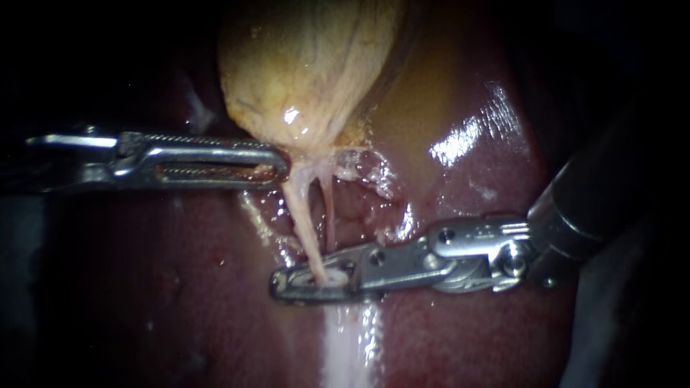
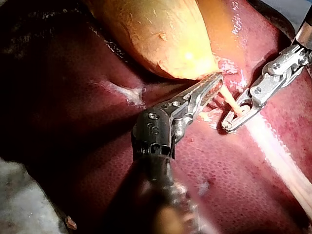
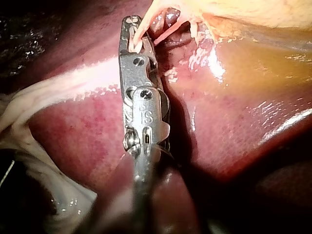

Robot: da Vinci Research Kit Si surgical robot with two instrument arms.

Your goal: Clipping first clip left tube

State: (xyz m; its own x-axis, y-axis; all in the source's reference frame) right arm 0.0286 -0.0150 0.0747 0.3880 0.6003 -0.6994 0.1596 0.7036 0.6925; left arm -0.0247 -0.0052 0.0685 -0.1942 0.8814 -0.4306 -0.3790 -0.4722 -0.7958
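Two instruments are engaged on the tissue. From the left, the left instrument (image 1: 279,167) is held level, its jaws closed together on the neck of the gallbladder (image 1: 309,65), which is held under tension so that two strands are stretched downward from it. The left tube (image 1: 302,223), the thicker one, is led down into the jaws of the right instrument (image 1: 286,284). The thinner right tube (image 1: 329,215) lies free just beside it.

The right instrument's jaws are clamped around the left tube from both sides, with something whitish, probably the clip (image 1: 332,278), lodged between them. The step is judged to be at its closing stage: the tube is captured, but whether the clip is fully pressed cannot be told, and the release is not yet done. No other clip is seen on either tube.

The liver (image 1: 467,330) beneath is wet and glossy, with a pale band (image 1: 352,345) below the jaws. Little room is left between the tubes.
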